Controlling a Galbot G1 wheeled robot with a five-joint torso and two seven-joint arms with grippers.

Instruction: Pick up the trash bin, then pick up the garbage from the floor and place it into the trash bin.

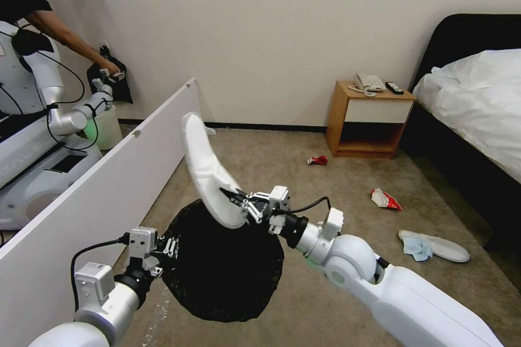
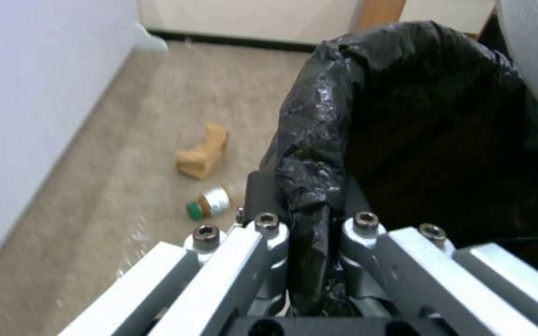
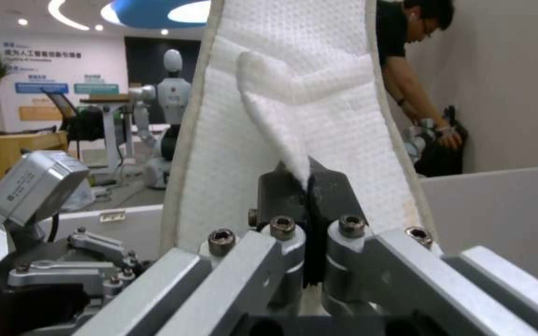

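Over at the far left, beyond the white partition board, a pale unlined bin stands by another robot and plays no part. Just inside the board, the left hand is clamped shut on the rim of the trash bin, pinching the crinkly black bag folded over that rim; the left wrist view shows the plastic caught between the closed fingers. It carries the bin off the floor, mouth tipped toward the head camera. Inside, I can make out nothing but dark liner.

Below the left hand, on the carpet, lie 2 pieces of garbage: a brown paper bag and a small green-capped bottle.

Next comes the relation that matters. The right hand is closed on 1 white slipper, gripping a fold of its upper near the lower end. The slipper's long axis stands nearly upright, leaning away to the left, and its lower end sits directly over the bin's mouth, close above the far rim. My judgement is that a release would drop it into the bag, though so long a thing could catch on the rim.

Farther right, a crushed red can lies near the nightstand, then a red-white snack packet, then the second slipper with a blue cloth on its near end, beside the bed. The right arm is nearer all 4.
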